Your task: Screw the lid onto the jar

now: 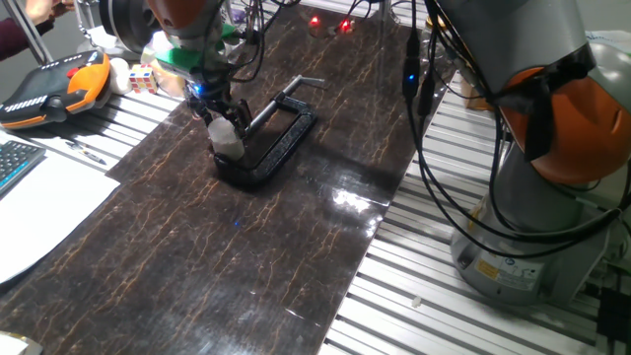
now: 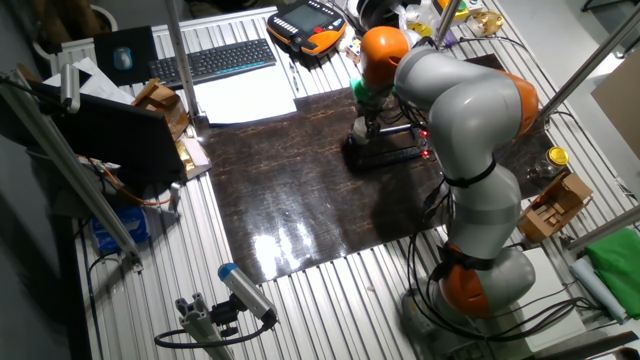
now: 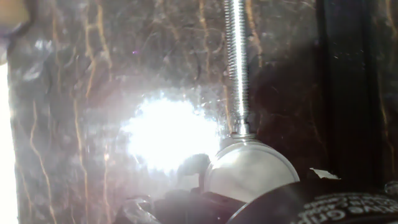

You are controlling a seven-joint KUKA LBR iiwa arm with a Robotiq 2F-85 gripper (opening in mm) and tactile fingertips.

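The small whitish jar stands on the dark mat inside the open mouth of the black C-clamp. My gripper reaches straight down onto its top. The fingers are open around a whitish round piece there, the lid, which sits on the jar's mouth. In the other fixed view the gripper is over the clamp, and the jar can be made out below it. In the hand view a bright glare washes out the centre; I see the clamp's threaded screw and its round metal pad.
The dark marbled mat covers the slatted table. An orange teach pendant, a keyboard, white paper and small blocks lie at the left. The arm's base and cables stand at the right.
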